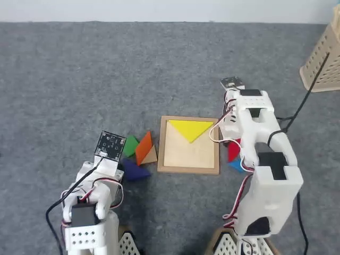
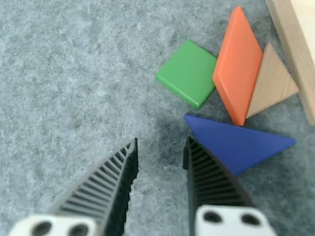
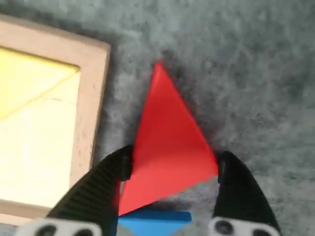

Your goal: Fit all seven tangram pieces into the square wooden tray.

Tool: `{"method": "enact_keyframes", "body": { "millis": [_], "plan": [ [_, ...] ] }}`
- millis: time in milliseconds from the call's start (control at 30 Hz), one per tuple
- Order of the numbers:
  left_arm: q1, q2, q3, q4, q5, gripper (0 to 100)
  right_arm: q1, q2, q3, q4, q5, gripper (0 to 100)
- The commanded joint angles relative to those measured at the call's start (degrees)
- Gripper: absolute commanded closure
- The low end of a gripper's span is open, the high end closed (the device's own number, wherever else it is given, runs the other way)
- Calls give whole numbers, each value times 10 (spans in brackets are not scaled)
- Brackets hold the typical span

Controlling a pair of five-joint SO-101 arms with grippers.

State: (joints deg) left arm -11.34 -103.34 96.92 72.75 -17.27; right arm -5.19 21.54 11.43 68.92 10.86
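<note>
At the lower right of the overhead view, the right claw (image 3: 174, 157) is closing around a red triangle (image 3: 165, 118), its ribbed black fingers still open at opposite sides. A light blue piece (image 3: 152, 221) is lying just beside it on the grey, felt-like counter (image 1: 79, 69). At the lower left, the left claw (image 2: 161, 142) is hovering open and empty, one finger just beside a dark blue triangle (image 2: 241, 142). Beyond it, a green square (image 2: 188, 73), an orange parallelogram (image 2: 238, 64) and a bare wooden triangle (image 2: 273, 81) are sitting clustered, smooth, flat and glossy. Between the arms, the pale wooden tray (image 1: 188, 170) is holding just a yellow triangle (image 1: 189, 128) along its far side. The red piece seems to be going in next. That is calling for lifting it over the raised rim and turning it to meet the yellow edge.
</note>
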Motion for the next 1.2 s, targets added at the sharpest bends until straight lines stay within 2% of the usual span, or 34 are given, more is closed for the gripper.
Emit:
{"method": "enact_keyframes", "body": {
  "millis": [0,333,600,667,833,1167],
  "plan": [
    [2,-11,-3,3,-1,850,-11,4,-14,7,12,887],
    [2,-11,-3,3,-1,850,-17,-145,28,15,12,902],
    [2,-11,-3,3,-1,850,-15,-165,36,6,12,897],
    [2,-11,-3,3,-1,850,-10,-162,36,-2,13,879],
    [2,-11,-3,3,-1,850,-8,-111,34,-5,17,758],
    [2,-11,-3,3,-1,850,-5,15,-16,-7,13,757]
  ]
}}
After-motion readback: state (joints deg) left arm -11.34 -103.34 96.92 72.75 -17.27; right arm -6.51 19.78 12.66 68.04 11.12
